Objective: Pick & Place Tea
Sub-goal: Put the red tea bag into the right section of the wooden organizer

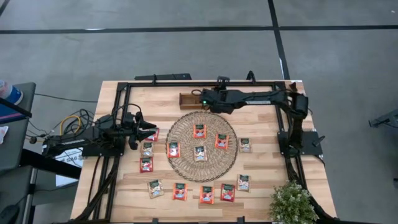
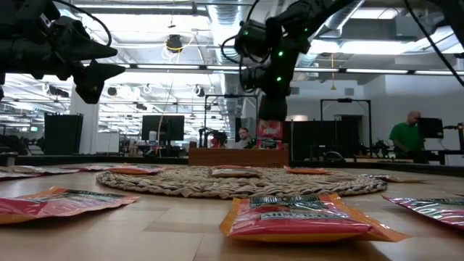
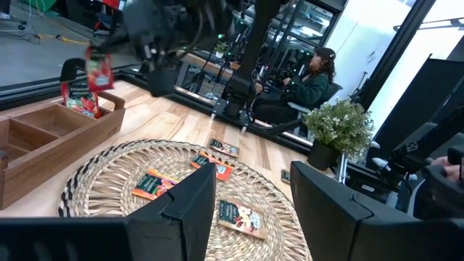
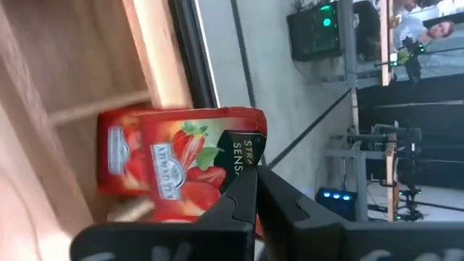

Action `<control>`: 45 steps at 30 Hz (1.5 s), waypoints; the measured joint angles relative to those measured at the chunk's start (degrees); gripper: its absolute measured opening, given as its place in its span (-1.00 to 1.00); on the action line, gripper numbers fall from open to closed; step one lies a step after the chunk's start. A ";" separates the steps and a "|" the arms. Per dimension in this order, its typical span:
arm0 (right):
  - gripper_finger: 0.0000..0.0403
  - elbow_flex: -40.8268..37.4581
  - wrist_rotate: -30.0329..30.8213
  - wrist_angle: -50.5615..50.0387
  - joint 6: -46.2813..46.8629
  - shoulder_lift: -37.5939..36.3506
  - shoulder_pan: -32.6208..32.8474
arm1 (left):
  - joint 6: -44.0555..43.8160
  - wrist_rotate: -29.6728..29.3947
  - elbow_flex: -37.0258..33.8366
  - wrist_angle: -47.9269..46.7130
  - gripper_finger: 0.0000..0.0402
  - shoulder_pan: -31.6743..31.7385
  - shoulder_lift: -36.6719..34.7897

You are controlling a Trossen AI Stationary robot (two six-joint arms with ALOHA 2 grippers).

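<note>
The wooden table (image 1: 261, 180) carries a black frame, a round woven mat (image 1: 186, 163) at its middle, and a small green plant (image 1: 291, 203) well away from both grippers, at the near right corner. The right arm reaches across the far edge; the left arm lies along the left side.

Directly beneath the right gripper (image 4: 255, 190) stands the brown compartment tray (image 3: 43, 141). The high view shows only that this gripper sits over the tray; the right wrist view shows its fingers pinched tight on a corner of a red strawberry sachet (image 4: 185, 161), which hangs above a tray compartment with another red sachet (image 4: 114, 154) just behind it. The left wrist view shows the held sachet (image 3: 98, 71) dangling clear above the tray, with one more standing inside.

The left gripper (image 3: 250, 199) hovers off the mat's left rim, its fingers spread apart with nothing between them. Ahead of it on the mat lie four sachets (image 1: 199, 153); just below it on the bare wood lie three more, and others line the near edge of the table.

The low view and both wrist views show people in the room beyond.
</note>
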 joint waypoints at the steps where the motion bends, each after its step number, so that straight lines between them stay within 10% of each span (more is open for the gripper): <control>1: -1.00 -0.09 -0.02 0.06 0.19 0.43 -0.01 | 0.00 0.00 -0.01 0.04 -0.15 0.02 -0.01; 45: -1.00 -3.92 0.45 7.68 2.72 4.83 -1.45 | -0.02 -0.24 -0.02 0.22 -0.15 0.02 -0.01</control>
